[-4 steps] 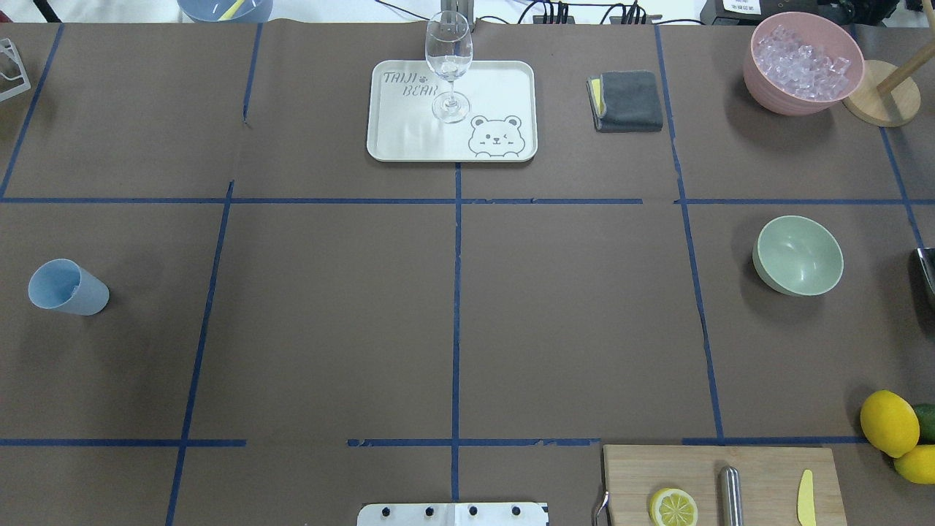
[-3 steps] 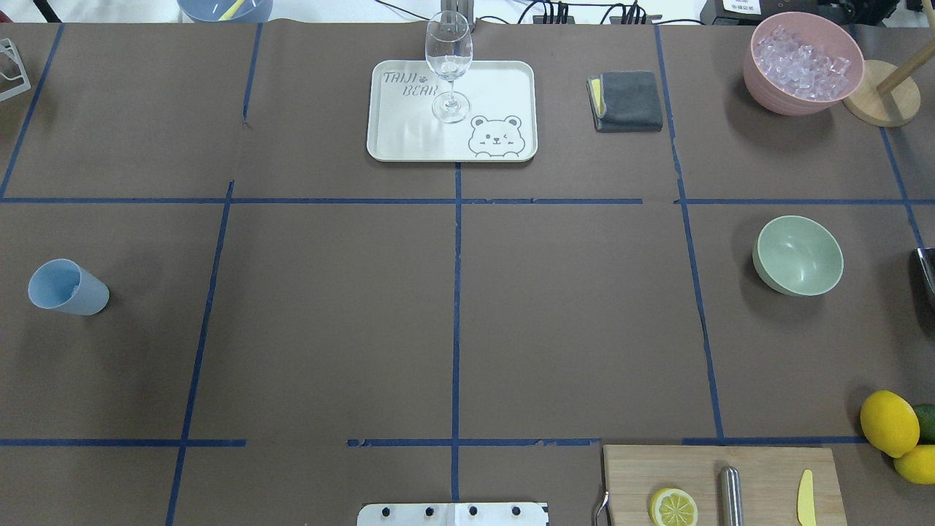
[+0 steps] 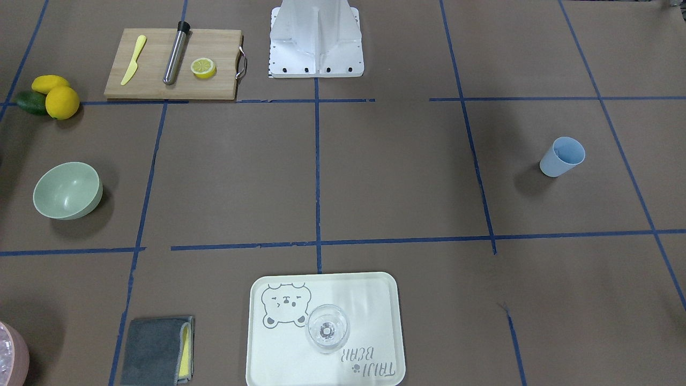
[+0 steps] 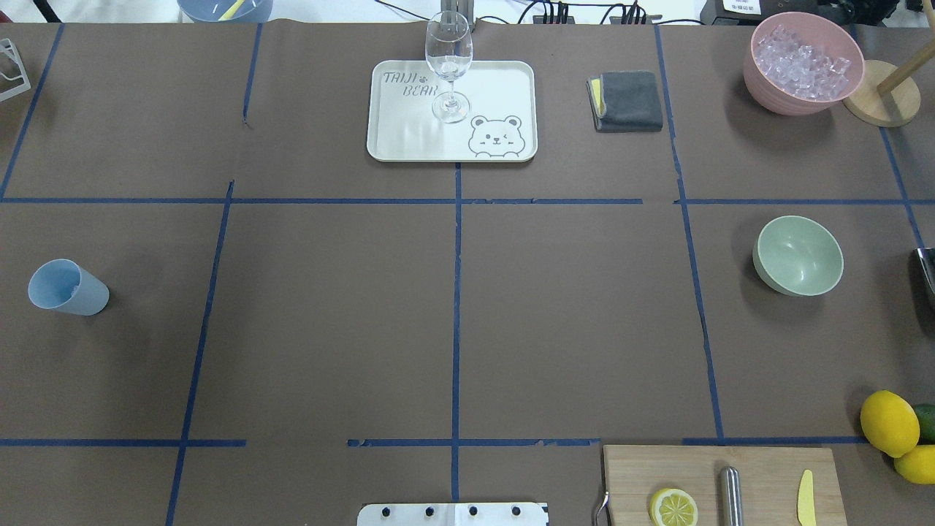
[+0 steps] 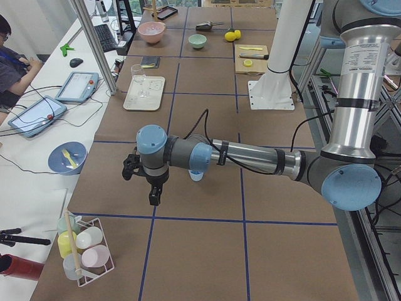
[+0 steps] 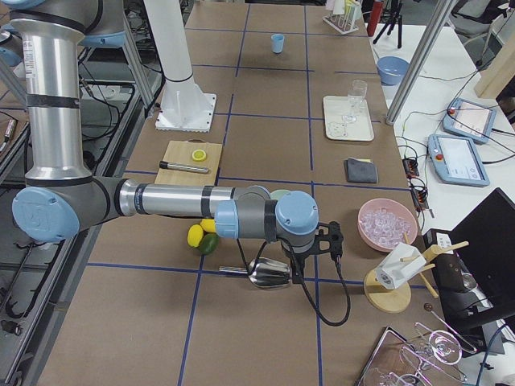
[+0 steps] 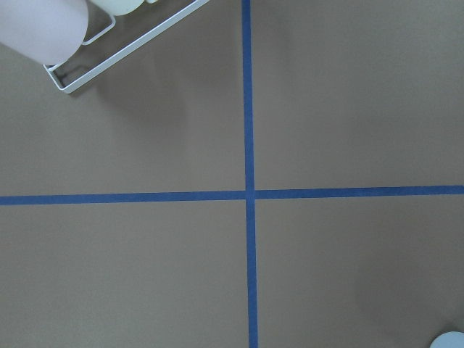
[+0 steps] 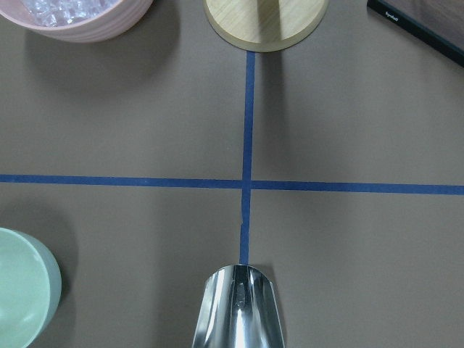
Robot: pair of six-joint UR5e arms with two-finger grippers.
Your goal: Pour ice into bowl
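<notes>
The sage-green bowl (image 4: 798,255) stands empty at the table's right; it also shows in the front view (image 3: 67,190) and at the lower left of the right wrist view (image 8: 22,290). The ice (image 4: 802,58) fills the pink bowl (image 4: 760,80) at the far right corner. My right gripper (image 6: 299,273) shows only in the exterior right view, beside a metal scoop (image 8: 238,308); I cannot tell whether it is open or shut. My left gripper (image 5: 153,199) shows only in the exterior left view, near the blue cup (image 4: 66,287); I cannot tell its state.
A tray (image 4: 497,80) with a wine glass (image 4: 448,58) sits at the far middle, a grey cloth (image 4: 628,101) to its right. A cutting board (image 4: 767,467) with a lemon half, lemons (image 4: 888,422) and a wooden stand (image 4: 880,93) lie on the right side.
</notes>
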